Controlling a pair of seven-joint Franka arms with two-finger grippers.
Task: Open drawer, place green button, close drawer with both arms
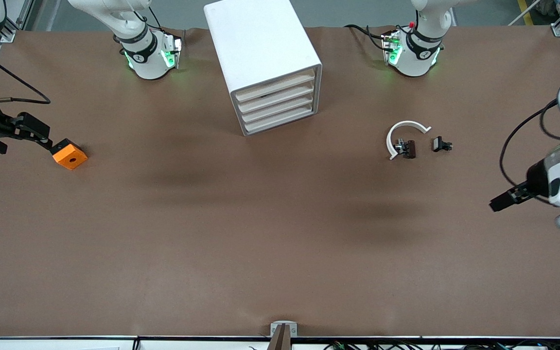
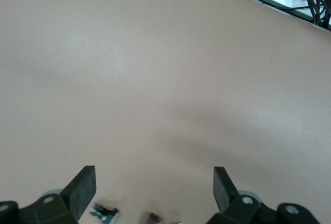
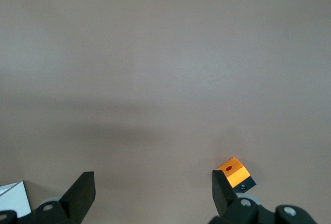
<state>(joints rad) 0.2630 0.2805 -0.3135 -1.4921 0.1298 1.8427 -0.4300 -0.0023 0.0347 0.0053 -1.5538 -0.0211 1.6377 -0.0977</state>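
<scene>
Both arms are at the table's ends, the left tool (image 2: pixel 154 193) and right tool (image 3: pixel 153 193) spread wide and empty, leaving the middle free. The white four-drawer cabinet (image 1: pixel 265 63) is shut. A small dark part (image 1: pixel 442 144), likely the button, lies toward the left arm's end, beside a white curved plastic piece (image 1: pixel 405 131).

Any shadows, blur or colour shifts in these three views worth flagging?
Front view: soft dark shadow patches on the brown table, green glow at both arm bases. Left wrist view: table looks paler, washed out, small parts at the edge blurred. Right wrist view: faint shadow band, orange block sharp.
</scene>
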